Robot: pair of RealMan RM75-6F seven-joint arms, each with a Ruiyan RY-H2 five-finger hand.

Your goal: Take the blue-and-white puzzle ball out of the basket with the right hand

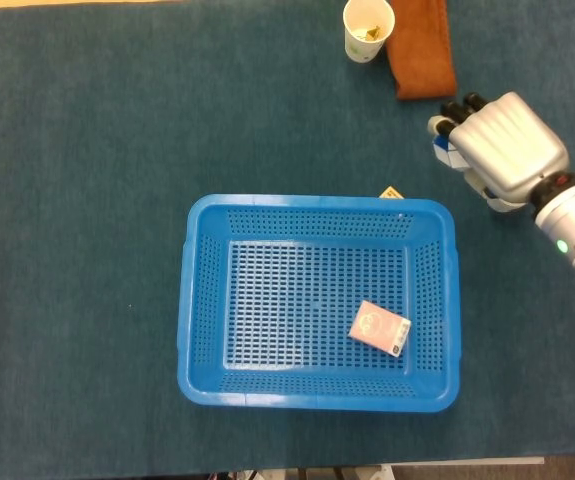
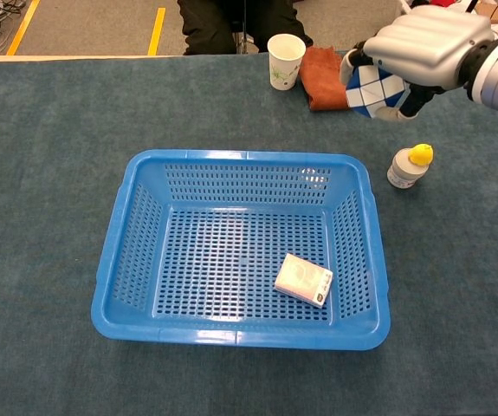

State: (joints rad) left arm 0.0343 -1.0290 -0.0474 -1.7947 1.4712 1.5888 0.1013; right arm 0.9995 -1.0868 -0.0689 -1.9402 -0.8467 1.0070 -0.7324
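My right hand [image 2: 422,48] holds the blue-and-white puzzle ball [image 2: 375,90] in the air, above the table and to the right of the blue basket [image 2: 136,208]. In the head view the right hand [image 1: 505,148] covers most of the ball; only a blue-and-white sliver [image 1: 444,150] shows under the fingers. The hand is well clear of the basket [image 1: 195,300], beyond its far right corner. My left hand is in neither view.
A pink card box [image 2: 303,280] lies in the basket's near right part. A small bottle with a yellow cap [image 2: 407,166] stands right of the basket, below the hand. A paper cup [image 2: 285,61] and a brown cloth [image 2: 322,74] sit at the far edge.
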